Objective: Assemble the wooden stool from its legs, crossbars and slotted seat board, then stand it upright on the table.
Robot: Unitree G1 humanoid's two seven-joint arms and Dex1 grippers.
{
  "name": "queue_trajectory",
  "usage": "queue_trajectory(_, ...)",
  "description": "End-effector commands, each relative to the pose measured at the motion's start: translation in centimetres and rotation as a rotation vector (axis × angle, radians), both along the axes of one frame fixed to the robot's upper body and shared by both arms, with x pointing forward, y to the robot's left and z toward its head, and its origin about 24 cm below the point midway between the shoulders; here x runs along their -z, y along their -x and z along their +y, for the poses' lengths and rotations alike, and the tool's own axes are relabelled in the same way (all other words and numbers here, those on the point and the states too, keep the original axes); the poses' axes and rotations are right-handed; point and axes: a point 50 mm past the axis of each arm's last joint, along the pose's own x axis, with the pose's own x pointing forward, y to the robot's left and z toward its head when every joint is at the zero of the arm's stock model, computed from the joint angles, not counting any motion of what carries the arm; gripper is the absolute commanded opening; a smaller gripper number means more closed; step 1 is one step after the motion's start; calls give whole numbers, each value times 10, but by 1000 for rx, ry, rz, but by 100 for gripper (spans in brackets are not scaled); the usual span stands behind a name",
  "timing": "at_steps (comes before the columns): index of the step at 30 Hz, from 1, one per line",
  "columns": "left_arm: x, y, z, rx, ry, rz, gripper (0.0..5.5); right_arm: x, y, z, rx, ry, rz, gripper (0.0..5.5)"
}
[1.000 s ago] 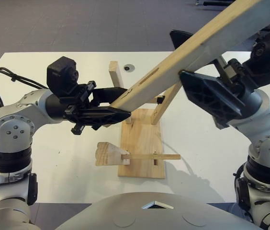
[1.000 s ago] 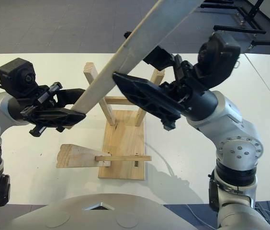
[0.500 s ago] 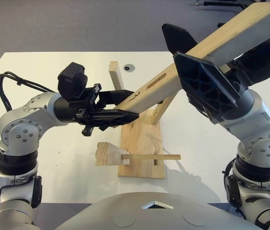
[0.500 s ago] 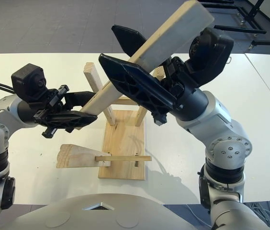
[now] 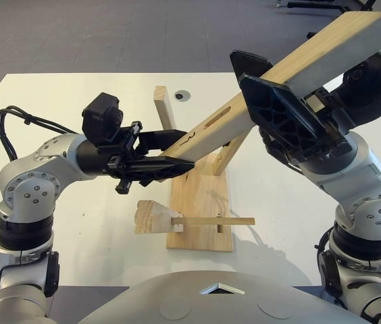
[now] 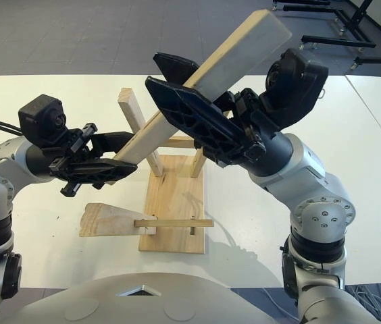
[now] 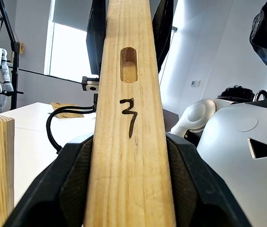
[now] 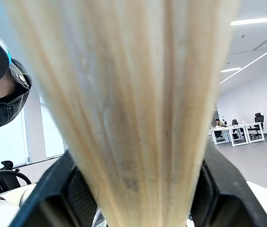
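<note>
Open-plan robotics lab office: grey floor (image 5: pixel 109 34) around a white bench (image 5: pixel 62 101), desks and swivel chairs (image 8: pixel 237 132) beyond the right claw (image 5: pixel 248 71), strip lights (image 8: pixel 259 21) above it.

The white table (image 5: pixel 103 229) carries the slotted seat board (image 5: pixel 200 196) lying flat near the middle of its front edge. A wooden leg stands up from the board's left side. A small round fitting (image 5: pixel 179 96) sits near the far edge.
</note>
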Motion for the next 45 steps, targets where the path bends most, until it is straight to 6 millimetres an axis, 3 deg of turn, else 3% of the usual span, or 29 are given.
queue_trajectory(1,-4,2,-2,19,29,-25,206,0,0,-2,1,-4,-9,218)
queue_trajectory(6,-4,1,-2,36,45,34,206,-1,1,-3,-4,-3,-33,217)
queue_trajectory(7,-4,0,-1,38,43,46,242,-1,1,-3,-4,-3,-36,217)
queue_trajectory(13,-3,-3,1,4,32,50,329,-1,-2,-8,64,19,-92,215)
queue_trajectory(23,-3,2,45,-163,-14,66,473,9,3,-70,219,195,-100,213)
queue_trajectory(27,-7,4,60,-211,-30,78,534,25,9,-88,241,290,-45,213)
queue_trajectory(36,-20,17,79,-225,-68,139,540,69,36,-85,277,410,-69,213)
queue_trajectory(41,-20,40,73,-219,-108,181,540,73,48,-84,279,393,-41,213)
queue_trajectory(45,-13,63,62,-299,-114,193,540,65,43,-96,255,399,-26,213)
